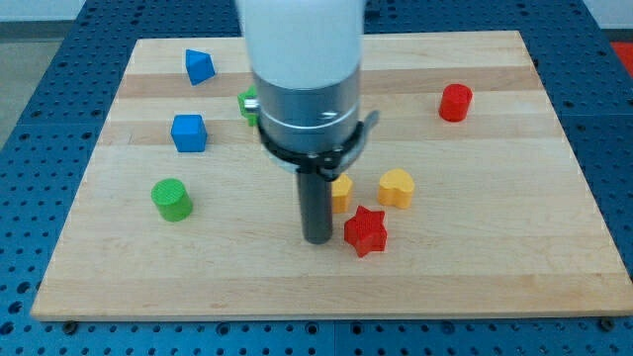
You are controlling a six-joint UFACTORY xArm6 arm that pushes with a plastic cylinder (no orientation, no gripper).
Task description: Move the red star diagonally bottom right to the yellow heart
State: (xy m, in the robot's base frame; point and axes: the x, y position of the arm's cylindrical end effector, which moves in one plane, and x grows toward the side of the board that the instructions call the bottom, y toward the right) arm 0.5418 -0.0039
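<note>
1. no jaws on this rig at all, so nothing is released or clenched. it's just a dark rod, and my tip (317, 238) sits on the table (514, 267) a bit below the middle, toward the bottom edge.
2. right next to it, on the side facing the table's right edge, is the red star (366, 231). looks like touching or just shy of it, can't tell for sure.
3. the yellow heart (396, 187) is just up from the star, slightly closer to the right edge. so the star sits below the heart, marginally on its left side.
4. a small yellow block (342, 193) peeks out beside the rod, shape hidden.
5. further out: green cylinder (171, 200) toward the left edge, two blue blocks (189, 133) (199, 66) near the top left corner, a green block (247, 102) mostly hidden behind the arm, red cylinder (456, 102) toward the top right.
6. my read: this is the pushing step, not nearly finished. the star still needs a push of about two star-widths toward the right edge to end up properly bottom right of the heart, without bumping the heart itself.
</note>
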